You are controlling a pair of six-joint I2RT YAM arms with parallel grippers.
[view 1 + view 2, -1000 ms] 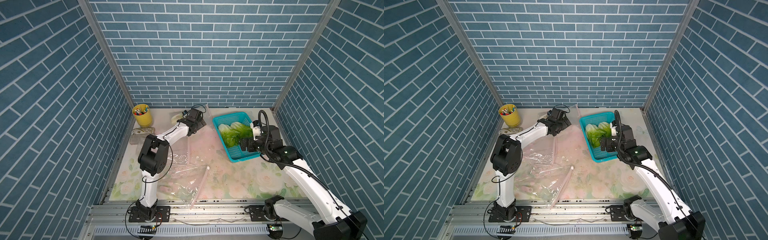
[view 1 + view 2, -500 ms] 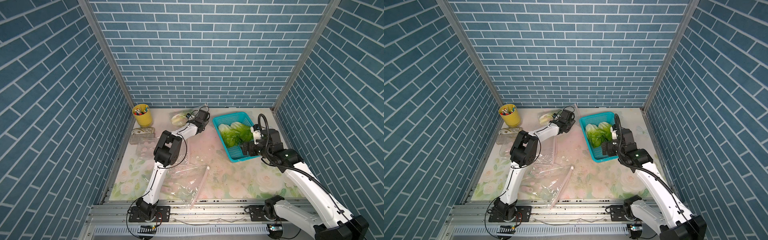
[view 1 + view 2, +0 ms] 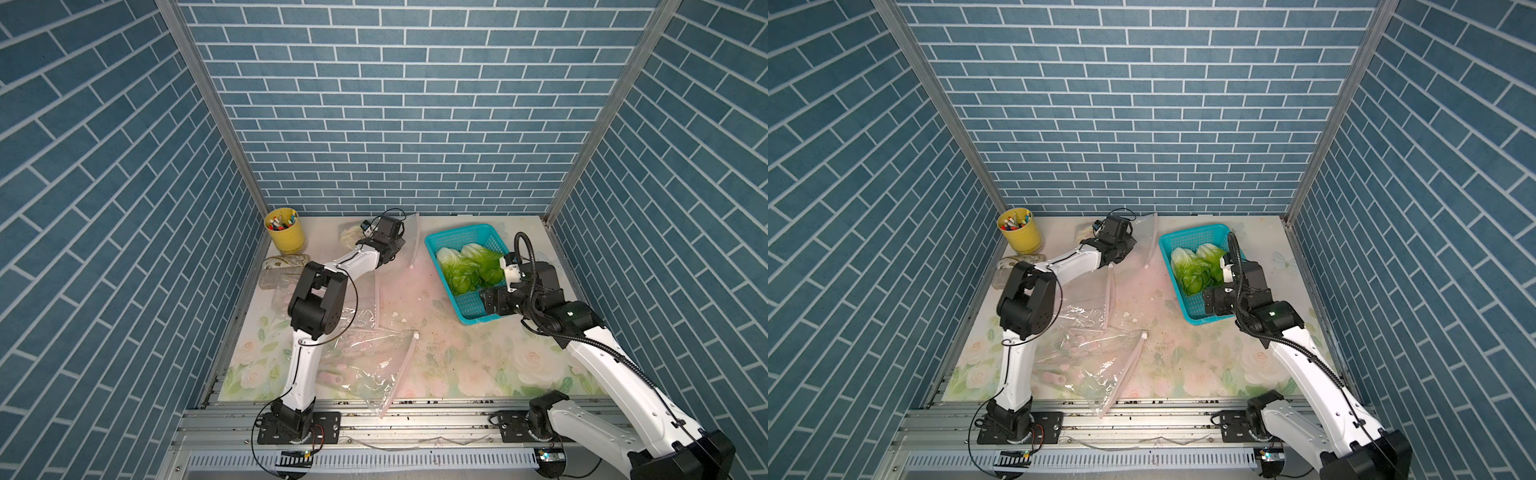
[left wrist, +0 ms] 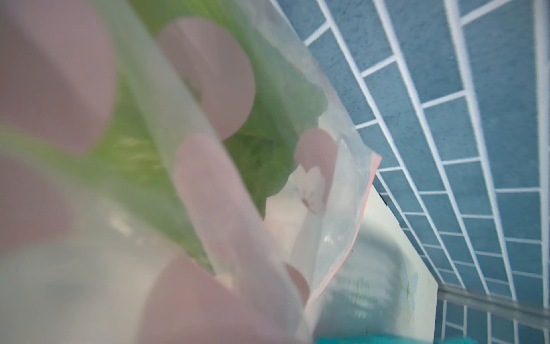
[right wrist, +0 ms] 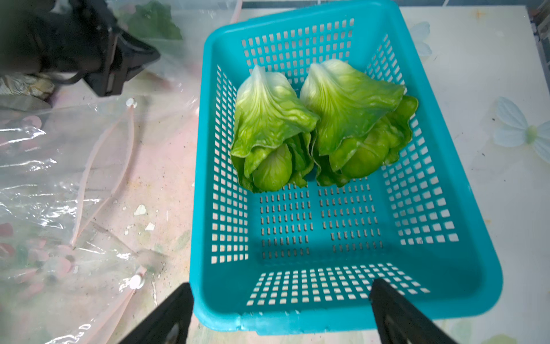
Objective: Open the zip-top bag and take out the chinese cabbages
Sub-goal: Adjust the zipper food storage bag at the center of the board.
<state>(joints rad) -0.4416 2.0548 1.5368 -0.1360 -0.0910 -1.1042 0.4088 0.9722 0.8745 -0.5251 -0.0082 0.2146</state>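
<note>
Two of the three cabbages (image 5: 270, 131) (image 5: 354, 119) lie side by side in the teal basket (image 3: 457, 232) on the right of the table (image 3: 498, 353), white ends toward the back wall, so by my reading the job is about two thirds done. The third cabbage (image 4: 268, 143) is inside a clear zip-top bag (image 3: 405, 245) at the back of the table, between the yellow pen cup (image 3: 286, 237) and the basket. In the left wrist view its green leaves press against the film, right up against the lens. My left gripper (image 3: 392, 249) is fully closed there. Its fingers are hidden, but the bag's zip edge stands up off the table beside it, so I judge it has a pinch of the film. I cannot tell whether the pink zip strip (image 4: 366, 193) is parted or sealed. My right gripper (image 5: 279, 295) is spread wide and holds nothing, poised at the near end of the basket with the two cabbages ahead of it. Two more clear bags, one (image 3: 365, 361) overlapping the other (image 3: 332, 316), lie flat and apparently empty near the left arm's base. What is left, as I see it, is getting the last bag open, drawing the cabbage out and setting it with the others.
</note>
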